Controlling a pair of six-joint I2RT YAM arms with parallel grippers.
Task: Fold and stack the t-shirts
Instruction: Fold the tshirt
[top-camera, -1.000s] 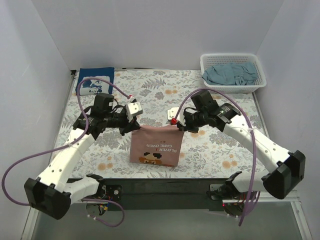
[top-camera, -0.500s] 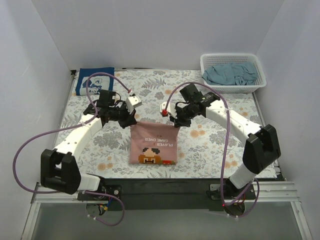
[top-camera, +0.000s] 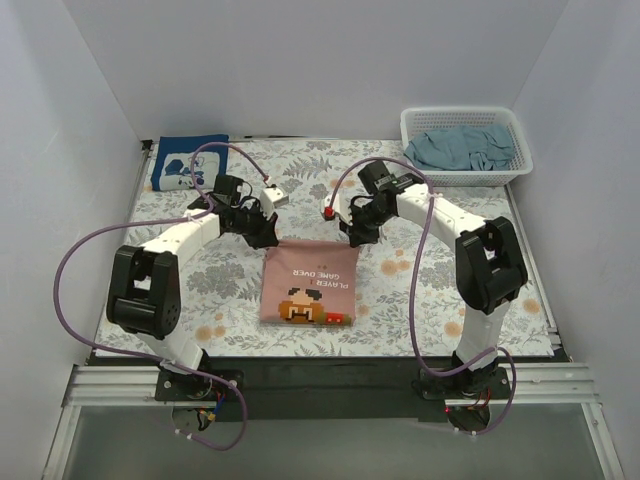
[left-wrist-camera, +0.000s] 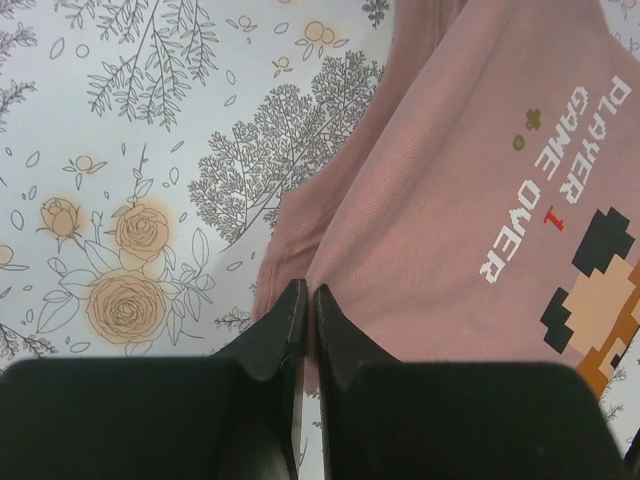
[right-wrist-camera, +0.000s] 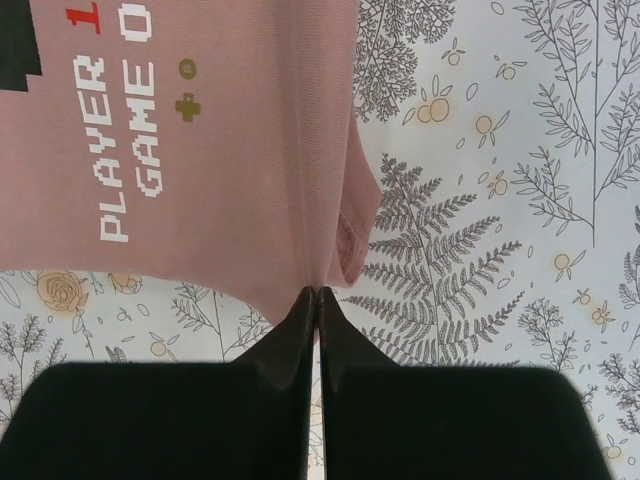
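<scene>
Now both arms reach further out than second ago, drawing far edge of pink shirt (top-camera: 308, 285) away from arm bases. Left hand (top-camera: 268, 238) pinched together on far-left corner, right hand (top-camera: 352, 236) likewise on far-right corner. Pink shirt lies print-up on surface (top-camera: 420, 290), well left of basket (top-camera: 462, 176) and nearer. Likely smoothing pull done; release and next fold due. Navy shirt (top-camera: 185, 165) folded far left of basket; grey-teal shirt (top-camera: 462, 147) inside basket, not yet folded
</scene>
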